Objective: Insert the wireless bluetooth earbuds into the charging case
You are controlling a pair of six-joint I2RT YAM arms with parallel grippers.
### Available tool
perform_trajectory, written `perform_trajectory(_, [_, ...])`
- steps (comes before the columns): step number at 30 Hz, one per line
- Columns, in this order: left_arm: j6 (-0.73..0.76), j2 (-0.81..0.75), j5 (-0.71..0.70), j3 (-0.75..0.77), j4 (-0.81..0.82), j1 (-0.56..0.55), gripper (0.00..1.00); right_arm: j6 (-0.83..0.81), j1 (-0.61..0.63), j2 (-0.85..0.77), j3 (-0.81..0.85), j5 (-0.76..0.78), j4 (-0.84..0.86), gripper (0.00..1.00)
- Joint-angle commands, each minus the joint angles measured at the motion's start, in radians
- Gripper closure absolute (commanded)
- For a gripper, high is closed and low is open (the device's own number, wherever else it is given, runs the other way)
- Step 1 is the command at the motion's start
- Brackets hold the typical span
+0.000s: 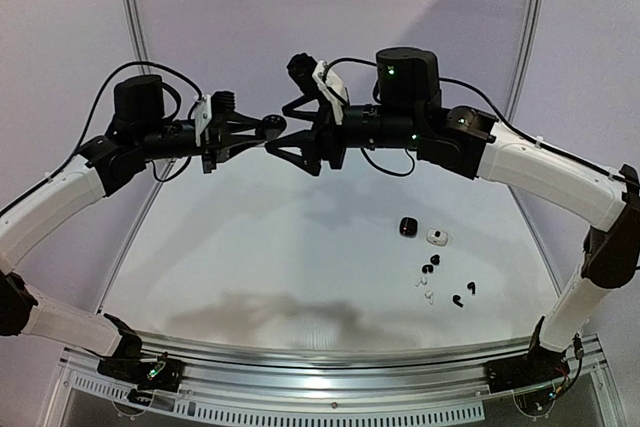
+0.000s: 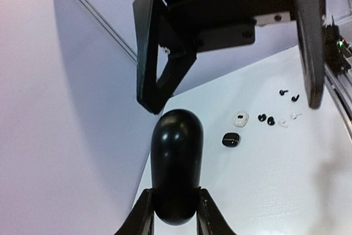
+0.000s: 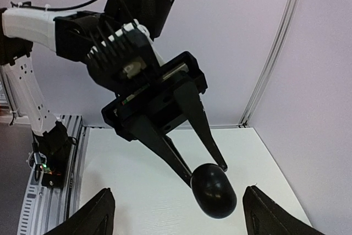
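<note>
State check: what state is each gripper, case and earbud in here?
left gripper: shut on the held black case, raised off the table.
right gripper: fingers open, empty.
black case on the table: lying free, lid unclear.
white case: lying free, lid unclear.
earbuds: loose on the table, outside the cases.

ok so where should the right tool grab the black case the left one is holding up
The black case pokes out past the left tool, so the right tool, jaws open, should probably close on that free rounded end, coming head-on from opposite the left tool.
</note>
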Motion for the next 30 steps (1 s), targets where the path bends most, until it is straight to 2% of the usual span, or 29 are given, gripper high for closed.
perform_trajectory(1, [0.188, -0.020, -0.095, 0.023, -0.115, -0.014, 1.00, -0.079, 0.018, 0.034, 0.078, 0.087, -0.160, 0.20])
perform_trajectory(6, [0.204, -0.027, -0.088, 0.020, -0.126, -0.019, 1.00, -0.110, 0.022, 0.076, 0.121, 0.110, -0.190, 0.27])
perform_trajectory(12, [0.186, -0.024, -0.066, 0.018, -0.128, -0.019, 1.00, -0.146, 0.022, 0.125, 0.172, 0.127, -0.220, 0.31])
perform_trajectory(21, [0.183, -0.026, -0.059, 0.015, -0.142, -0.019, 1.00, -0.169, 0.022, 0.154, 0.179, 0.123, -0.186, 0.70])
perform_trajectory(24, [0.188, -0.026, -0.057, 0.015, -0.150, -0.019, 1.00, -0.179, 0.022, 0.150, 0.179, 0.094, -0.186, 0.79])
perform_trajectory(27, [0.174, -0.024, -0.050, 0.014, -0.146, -0.019, 1.00, -0.176, 0.022, 0.144, 0.180, 0.079, -0.187, 0.97])
perform_trajectory(29, [0.129, -0.024, -0.050, 0.007, -0.118, -0.014, 1.00, -0.170, 0.023, 0.141, 0.178, 0.089, -0.188, 1.00])
perform_trajectory(30, [0.078, -0.025, -0.052, -0.002, -0.093, -0.006, 0.90, -0.159, 0.022, 0.138, 0.175, 0.094, -0.184, 1.00])
